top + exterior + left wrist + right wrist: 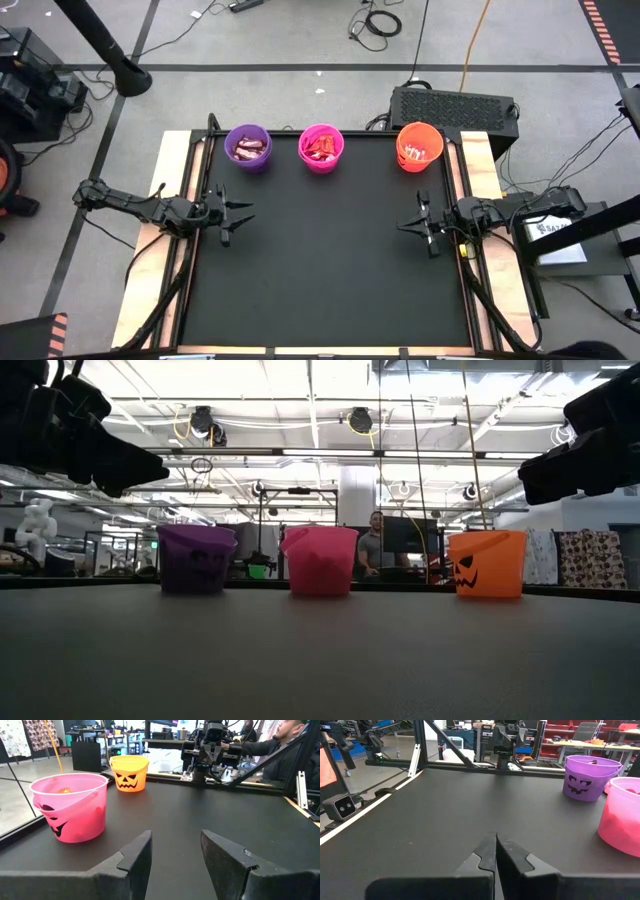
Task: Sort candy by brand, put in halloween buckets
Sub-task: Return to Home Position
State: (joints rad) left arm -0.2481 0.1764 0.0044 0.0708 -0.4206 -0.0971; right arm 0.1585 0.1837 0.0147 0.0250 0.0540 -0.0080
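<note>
Three small pails stand in a row along the table's far edge: purple bucket (248, 148), magenta pink bucket (321, 148) and orange bucket (419, 146). Each rests on its base and has candy inside: maroon-pink wrappers in the purple one, red-orange in the pink one, pale sticks in the orange one. My left gripper (243, 213) hovers open near the table's left edge, fingers pointing right; its gap shows in the left wrist view (176, 860). My right gripper (402, 226) hovers shut near the right edge, pointing left, fingertips together (496, 840).
The black mat (330, 270) lies bare between the arms and toward the near edge. Wooden strips and dark frame rails (185, 250) run along both sides. A black box (452, 105) sits behind the orange bucket. A person (372, 550) sits beyond the far edge.
</note>
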